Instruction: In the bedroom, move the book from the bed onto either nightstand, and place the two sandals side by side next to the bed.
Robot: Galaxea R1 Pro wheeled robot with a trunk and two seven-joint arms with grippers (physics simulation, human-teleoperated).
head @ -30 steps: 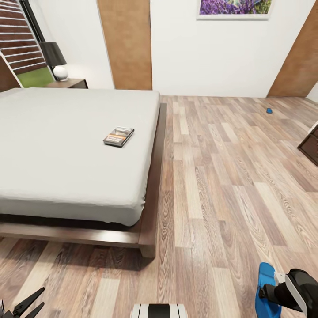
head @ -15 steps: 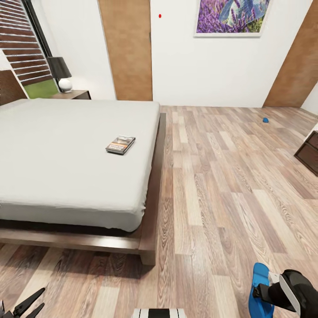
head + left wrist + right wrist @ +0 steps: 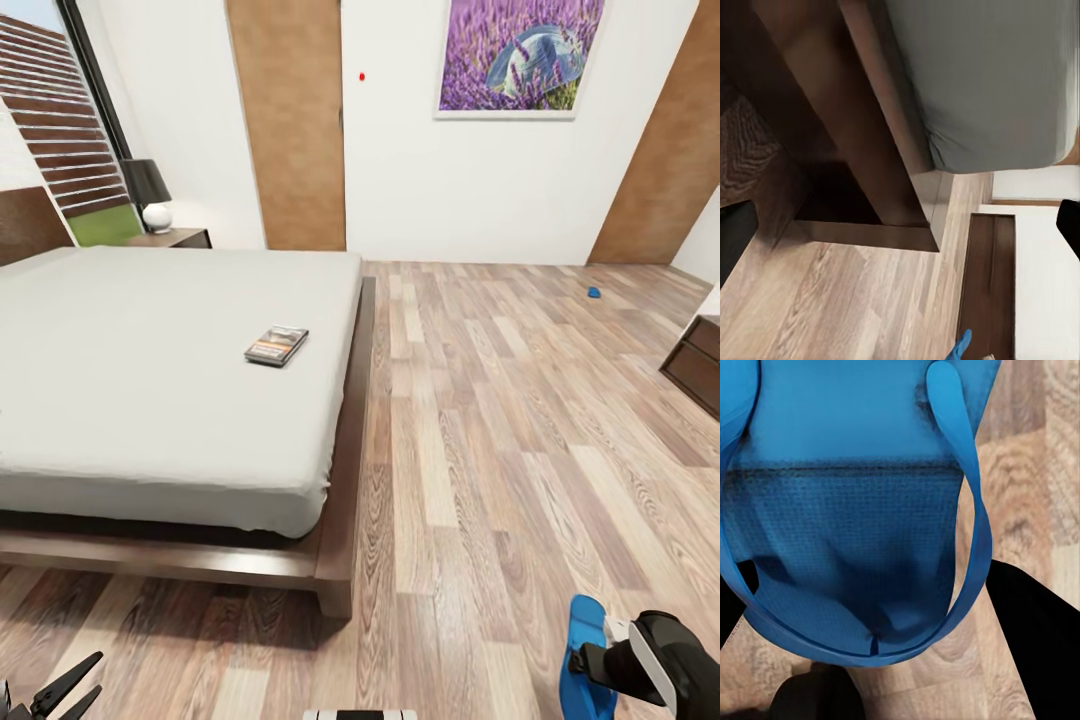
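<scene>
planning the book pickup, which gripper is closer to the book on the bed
Left. The left gripper sits low off the bed's foot; the right gripper, holding a sandal, is farther from the book.

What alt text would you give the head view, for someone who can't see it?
The right gripper holds a blue sandal low over the floor beside the bed, where the book lies; the other sandal sits far off.

The head camera looks down across the bed (image 3: 150,350) and floor (image 3: 480,420); both wrist cameras sit low, and the left one shares the bed's corner
</scene>
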